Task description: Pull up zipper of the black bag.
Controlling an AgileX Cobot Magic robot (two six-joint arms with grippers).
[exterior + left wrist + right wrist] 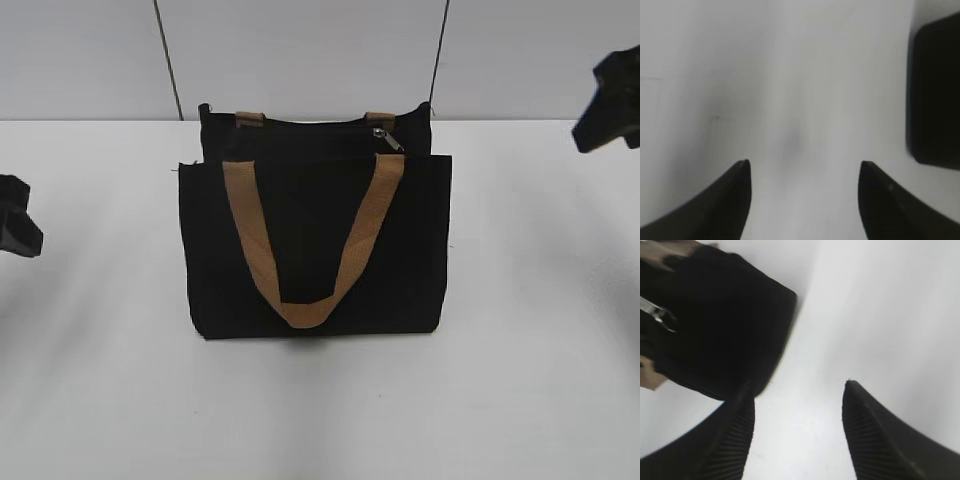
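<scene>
The black bag [318, 245] stands upright in the middle of the white table, its front tan handle [312, 240] hanging down over the front panel. The zipper's silver pull tab [388, 139] sits at the right end of the top edge. It also shows in the right wrist view [657, 313], on the bag [725, 325]. My left gripper [804, 167] is open and empty, left of the bag [935, 95]. In the exterior view it is at the left edge [18, 230]. My right gripper [797, 390] [610, 100] is open and empty, raised to the right of the bag.
The white table [520, 330] runs back to a pale panelled wall [300, 50] just behind the bag.
</scene>
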